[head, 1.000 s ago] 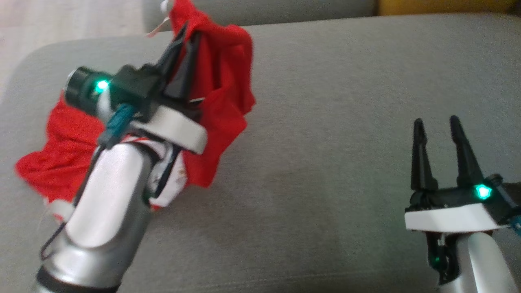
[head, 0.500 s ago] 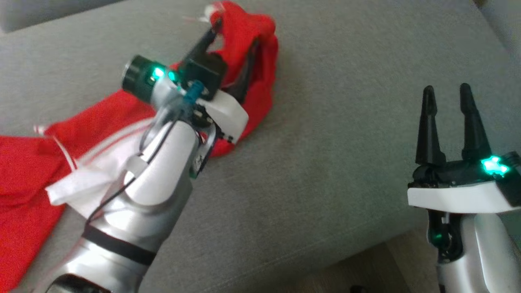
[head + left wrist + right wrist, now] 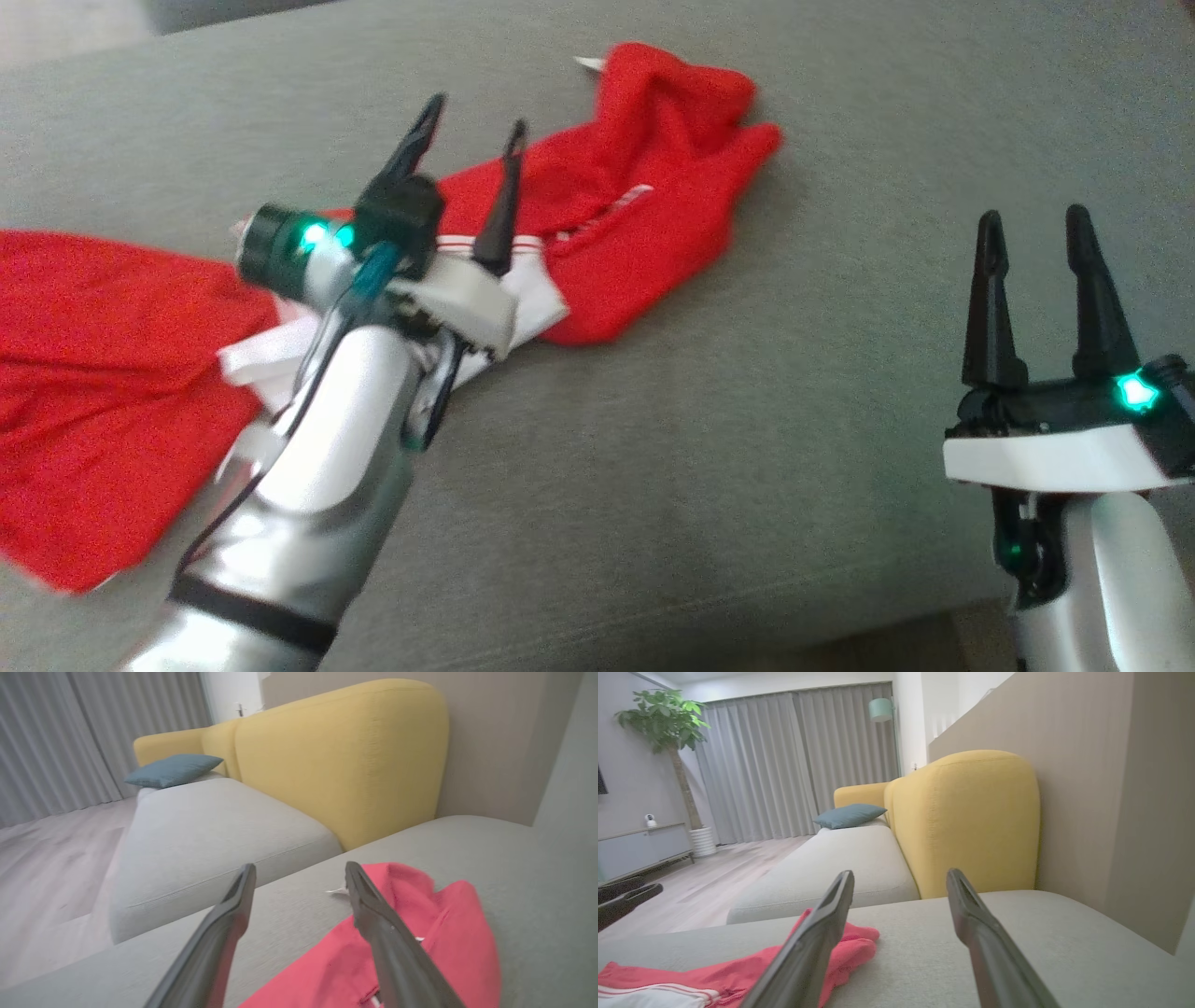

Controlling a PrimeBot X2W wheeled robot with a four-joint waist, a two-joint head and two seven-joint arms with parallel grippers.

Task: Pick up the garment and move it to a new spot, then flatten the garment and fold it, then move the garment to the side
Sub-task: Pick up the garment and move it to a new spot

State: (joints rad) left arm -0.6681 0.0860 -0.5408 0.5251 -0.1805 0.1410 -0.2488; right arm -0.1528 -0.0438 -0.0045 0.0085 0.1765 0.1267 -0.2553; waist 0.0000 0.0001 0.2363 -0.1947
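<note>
The garment (image 3: pixel 644 187) is red with a white striped band and lies crumpled across the grey sofa seat, from the left edge of the head view to its upper middle. Hovering over the garment's middle, my left gripper (image 3: pixel 471 121) stands open with nothing between its fingers. In the left wrist view the red cloth (image 3: pixel 420 947) lies below and to the right of the spread fingers. My right gripper (image 3: pixel 1032 229) is open at the lower right, apart from the cloth. The right wrist view has the garment (image 3: pixel 738 975) low at the left.
The grey seat cushion (image 3: pixel 747 420) runs to a front edge at the lower right. A yellow backrest (image 3: pixel 341 760) rises behind, with a second grey seat (image 3: pixel 210 830) and a blue pillow (image 3: pixel 173 769) beyond. Curtains and a potted plant (image 3: pixel 663 723) stand far off.
My left gripper has opened and let the garment go; the cloth has dropped from hanging bunched onto the seat. The head camera has shifted. The right gripper stays open.
</note>
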